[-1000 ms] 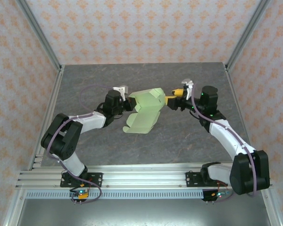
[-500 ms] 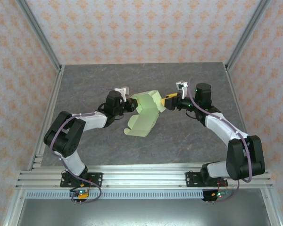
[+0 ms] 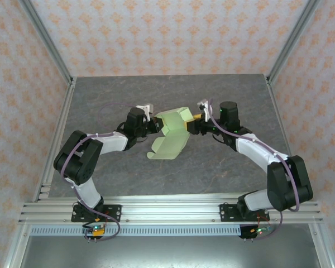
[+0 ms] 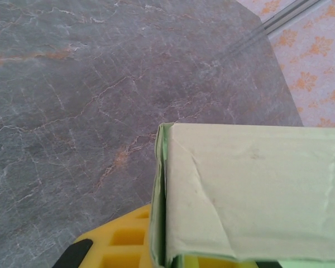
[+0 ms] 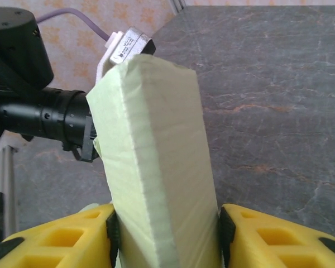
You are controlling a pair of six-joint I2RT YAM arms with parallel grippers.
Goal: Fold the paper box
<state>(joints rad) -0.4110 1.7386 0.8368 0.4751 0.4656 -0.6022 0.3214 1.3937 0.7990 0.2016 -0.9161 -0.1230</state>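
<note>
Two robot arms have a pale green paper box (image 3: 173,124) between them over a table. The right gripper (image 5: 166,223) has the box's narrow end between its yellow fingers (image 5: 268,240), black pads near both faces, still closing on it. The box rises away from those jaws, and its near end is cut off. The left gripper (image 3: 154,124) is closed on the box's opposite wall. In its wrist view the card hides most of the jaws, with one yellow finger (image 4: 120,243) showing beneath. An open flap (image 3: 166,148) extends toward the arm bases, and whether it touches the table is unclear. Beyond the jaws lie a grey marbled tabletop (image 3: 229,162), aluminium posts (image 3: 49,44) and orange-patterned walls (image 3: 167,39).
</note>
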